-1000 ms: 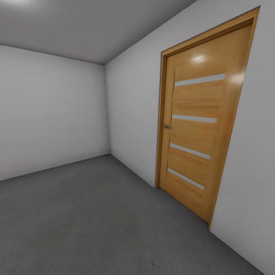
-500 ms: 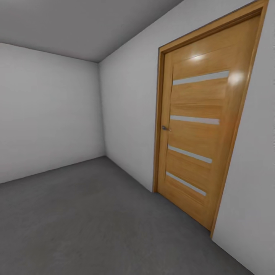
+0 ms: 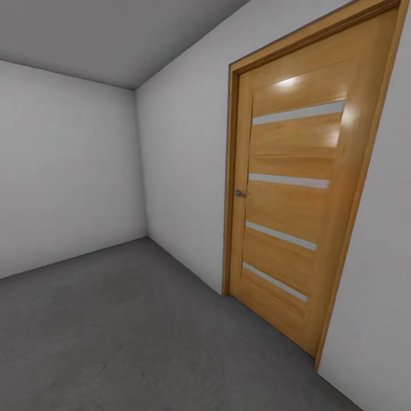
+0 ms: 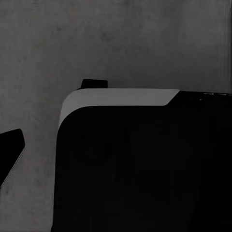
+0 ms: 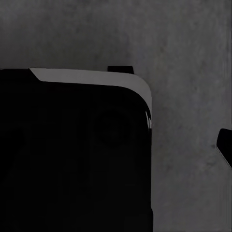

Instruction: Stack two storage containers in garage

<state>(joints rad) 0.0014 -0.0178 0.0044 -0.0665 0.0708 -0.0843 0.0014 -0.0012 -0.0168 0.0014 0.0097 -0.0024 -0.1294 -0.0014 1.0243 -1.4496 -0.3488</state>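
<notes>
The two storage containers are out of view. I am in the garage: pale grey walls (image 3: 68,171) and the dark grey concrete floor (image 3: 125,325). In the left wrist view a dark fingertip (image 4: 10,150) of the left gripper sits at the frame edge, above the floor (image 4: 121,38). In the right wrist view a fingertip (image 5: 225,145) likewise stands at the edge, over the floor (image 5: 193,48). Nothing lies between the fingers of either gripper, and both look spread open.
A wood-plank door (image 3: 297,194) with pale horizontal strips and a small handle (image 3: 242,194) is shut in the right wall. The room corner (image 3: 141,171) lies ahead on the left. My black body (image 4: 145,164) (image 5: 72,154) takes up much of both wrist views.
The whole head view has shifted: the door now looks larger and nearer, and the room corner sits further left. That is camera motion; nothing in the room moved.
</notes>
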